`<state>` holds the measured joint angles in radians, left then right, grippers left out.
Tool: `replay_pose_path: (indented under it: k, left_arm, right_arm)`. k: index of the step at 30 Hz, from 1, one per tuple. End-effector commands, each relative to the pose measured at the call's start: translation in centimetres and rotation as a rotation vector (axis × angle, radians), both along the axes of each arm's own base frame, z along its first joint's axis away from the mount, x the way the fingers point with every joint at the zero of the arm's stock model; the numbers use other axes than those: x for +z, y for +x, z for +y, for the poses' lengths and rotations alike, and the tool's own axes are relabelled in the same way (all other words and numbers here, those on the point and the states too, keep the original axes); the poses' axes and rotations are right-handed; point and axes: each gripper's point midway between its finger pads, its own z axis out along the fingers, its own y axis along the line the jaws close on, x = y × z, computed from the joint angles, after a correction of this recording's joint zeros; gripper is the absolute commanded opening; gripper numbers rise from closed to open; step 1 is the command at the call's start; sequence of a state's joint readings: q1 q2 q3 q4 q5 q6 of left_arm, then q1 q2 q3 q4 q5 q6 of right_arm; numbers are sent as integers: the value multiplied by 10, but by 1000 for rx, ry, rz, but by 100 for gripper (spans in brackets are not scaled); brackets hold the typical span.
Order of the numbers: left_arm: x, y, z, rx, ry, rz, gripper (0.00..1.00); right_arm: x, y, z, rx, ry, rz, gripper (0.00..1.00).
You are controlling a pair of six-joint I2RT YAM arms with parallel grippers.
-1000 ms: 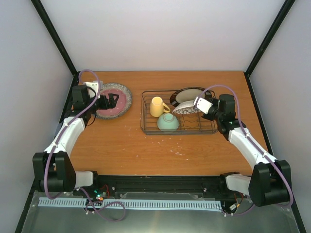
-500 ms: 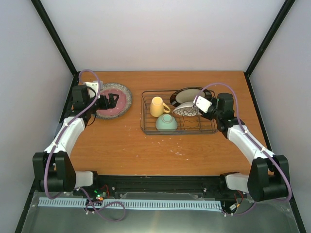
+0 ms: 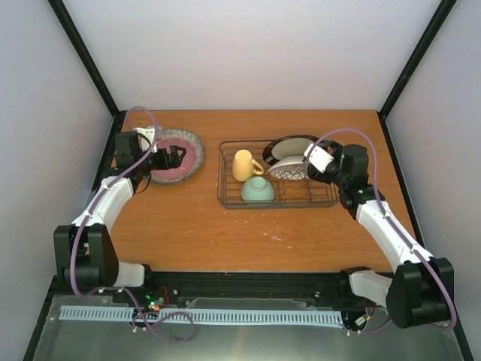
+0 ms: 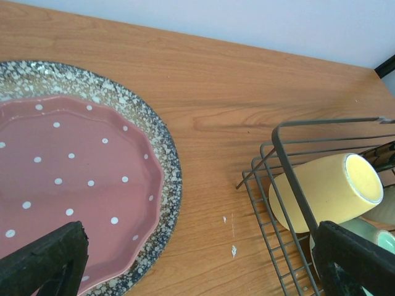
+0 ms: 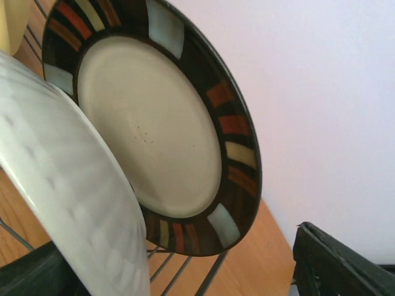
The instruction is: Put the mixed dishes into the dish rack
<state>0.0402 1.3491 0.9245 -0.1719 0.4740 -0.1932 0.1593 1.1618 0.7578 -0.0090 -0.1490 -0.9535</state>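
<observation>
Dish rack [image 3: 220,180] of black wire, rectangular, stands right of centre on the wooden table [image 3: 188,226]. In it are a small yellow mug [image 3: 242,165] standing upside down, a pale mint-green bowl [image 3: 259,189] and two leaning plates at the far right, the cream plate with dark striped rim [image 3: 289,144] behind the brown petal-patterned plate [image 3: 289,169]. The right gripper [image 3: 308,167] is at that front plate, fingers spread wide. Left of the rack the pink plate lies flat on a larger speckled grey plate, with the left gripper [image 3: 173,156] hovering over it, jaws fully apart
</observation>
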Motion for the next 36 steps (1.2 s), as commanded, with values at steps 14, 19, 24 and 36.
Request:
replay_pose_path:
  k: [14,19,24,36]
  left_arm:
    - [4,16,9,8,-80,29,100]
    - [-10,14,31,44,-148,92,100]
    - [-28,6,66,88,-272,147,100]
    - [-62,5,85,108,-314,238,100]
  right_arm:
    - [60,-8,0,0,81,-176,100]
    - [86,-15,-2,-12,125,-252,100]
    - [127,-27,-5,-14,154,-355,100]
    - [158,-44,-5,2,167,-412,100]
